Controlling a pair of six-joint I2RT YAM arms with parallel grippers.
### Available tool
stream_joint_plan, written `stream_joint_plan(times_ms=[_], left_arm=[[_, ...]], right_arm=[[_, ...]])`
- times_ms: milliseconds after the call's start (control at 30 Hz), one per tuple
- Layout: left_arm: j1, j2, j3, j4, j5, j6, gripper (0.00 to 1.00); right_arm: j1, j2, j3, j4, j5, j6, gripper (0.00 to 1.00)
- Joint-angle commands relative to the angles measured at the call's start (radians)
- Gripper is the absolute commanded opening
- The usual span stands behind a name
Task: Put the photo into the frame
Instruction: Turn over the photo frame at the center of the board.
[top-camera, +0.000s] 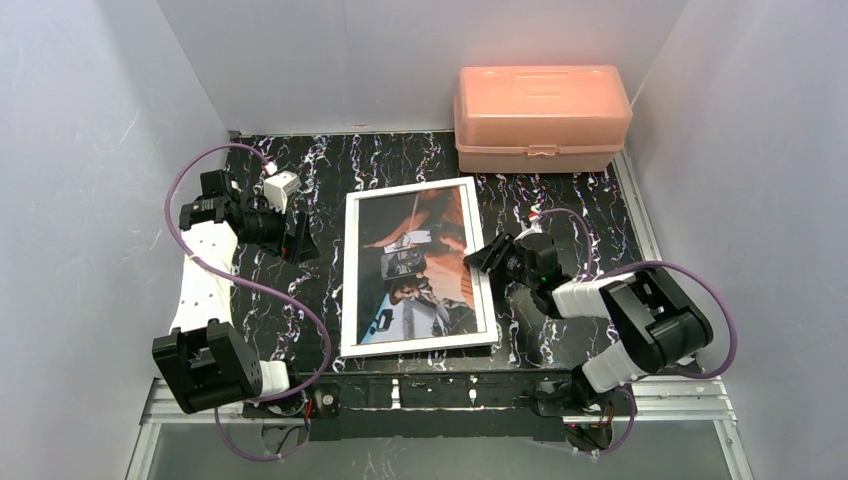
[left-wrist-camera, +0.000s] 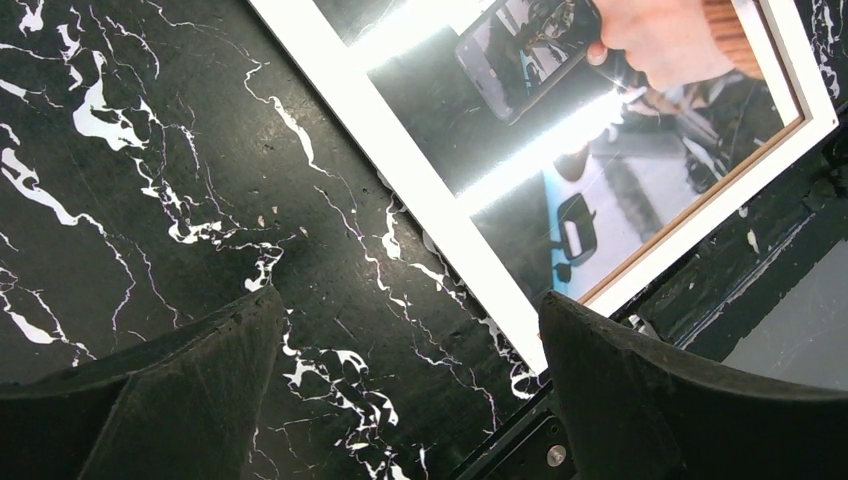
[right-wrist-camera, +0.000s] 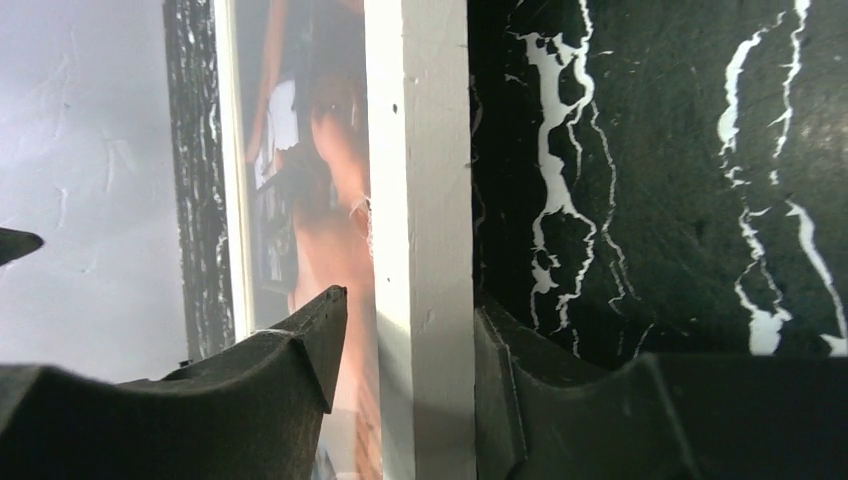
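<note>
Marble table (top-camera: 400, 160): photo (top-camera: 415, 265) in frame (top-camera: 420, 343); left hand (left-wrist-camera: 410, 320) apart; right hand (right-wrist-camera: 410, 305) straddles frame edge, seemingly loose.

Right wrist view: thin white-fronted picture frame (right-wrist-camera: 420, 250) cut off at 12 and 6 o'clock; glossy dark-orange photo (right-wrist-camera: 310, 200) blurred.

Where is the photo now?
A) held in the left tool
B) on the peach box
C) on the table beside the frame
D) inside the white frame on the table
D: in the top view the photo fills the frame, with white border on all sides.
</note>
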Motion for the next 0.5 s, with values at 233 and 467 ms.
stream_joint_plan(times_ms=[233,467], left_arm=[[0.005,0.004,0.017,-0.013,-0.019,-0.050,0.98],[0.005,0.025,0.032,0.038,-0.049,-0.143,0.98]], right_arm=[[-0.016,0.017,0.094,-0.052,0.072,-0.114,0.99],[-0.018,-0.131,0.246,-0.521,0.347,-0.294,0.99]])
